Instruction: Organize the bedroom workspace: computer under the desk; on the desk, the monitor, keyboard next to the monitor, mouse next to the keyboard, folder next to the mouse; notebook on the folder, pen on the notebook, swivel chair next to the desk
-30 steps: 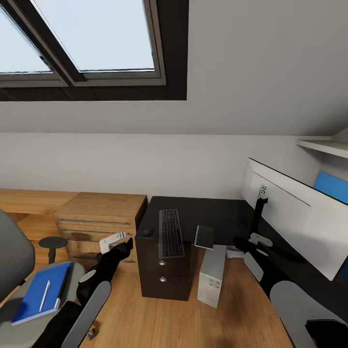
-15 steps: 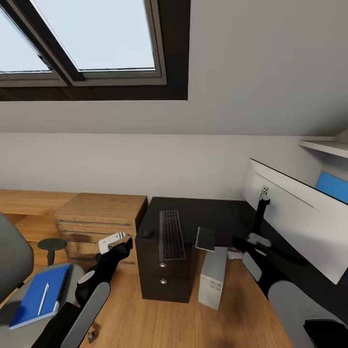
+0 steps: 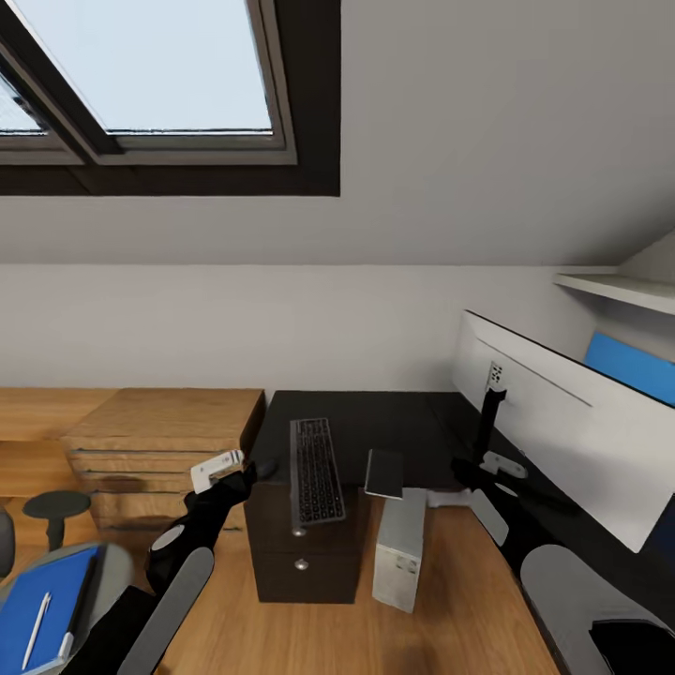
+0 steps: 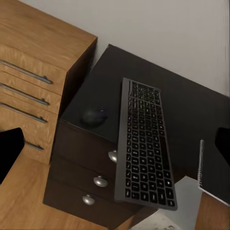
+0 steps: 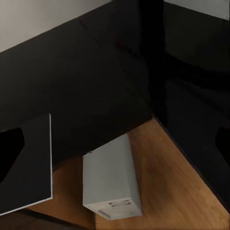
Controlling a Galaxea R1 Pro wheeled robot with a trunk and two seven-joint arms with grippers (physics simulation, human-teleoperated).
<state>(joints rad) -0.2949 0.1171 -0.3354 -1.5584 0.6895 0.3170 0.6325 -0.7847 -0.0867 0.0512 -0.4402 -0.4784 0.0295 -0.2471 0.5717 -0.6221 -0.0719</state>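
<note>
Black desk (image 3: 403, 422) carries the keyboard (image 3: 314, 469), its near end overhanging the front edge above the drawers; mouse (image 3: 266, 466) sits just left of it near the desk's left edge. Notebook (image 3: 384, 472) juts over the front edge too, w/ the computer (image 3: 398, 553) on the floor below. Monitor (image 3: 572, 431) stands on the right wing. Folder (image 3: 37, 614) w/ pen (image 3: 37, 628) lies on the swivel chair (image 3: 103, 567). Left gripper (image 3: 217, 469) and right gripper (image 3: 502, 464): can't tell if open or clenched.

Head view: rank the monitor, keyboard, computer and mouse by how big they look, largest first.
1. monitor, by far the largest, though it also sits nearest the camera.
2. keyboard and computer: about alike in apparent area, too close to rank.
3. mouse, smallest.
</note>
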